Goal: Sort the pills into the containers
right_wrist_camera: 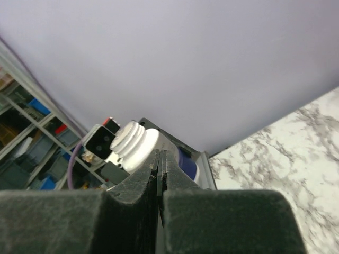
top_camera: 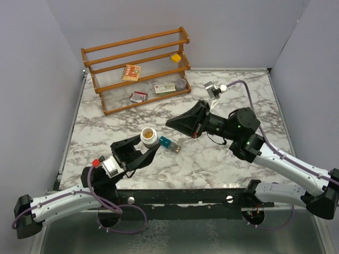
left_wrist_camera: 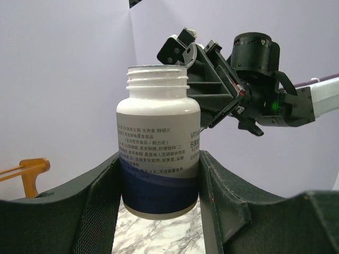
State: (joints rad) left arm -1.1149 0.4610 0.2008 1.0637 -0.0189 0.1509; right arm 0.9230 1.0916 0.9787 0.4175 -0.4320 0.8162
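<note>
Clamped in the left gripper: a white pill bottle with a dark blue band, one dark finger pressed to each side of its lower body. Upright and capless, threaded neck bare, something yellowish showing in the mouth from above. In the left wrist view, base held clear of the marble table. Just right of the bottle, flat on the marble: the containers, a short strip of joined compartments, teal end nearest the bottle, translucent grey end farther off. Lids up or down: cannot tell. Beyond the bottle and to its right, the right gripper, fingers pressed together with only a thin seam between, nothing held, tips aimed toward the bottle. Nearer the arm bases than the bottle, a small pale round disc alone on the marble. Well beyond the bottle, at the far edge, a wooden rack with a few small boxes and a yellow piece on its shelves.
</note>
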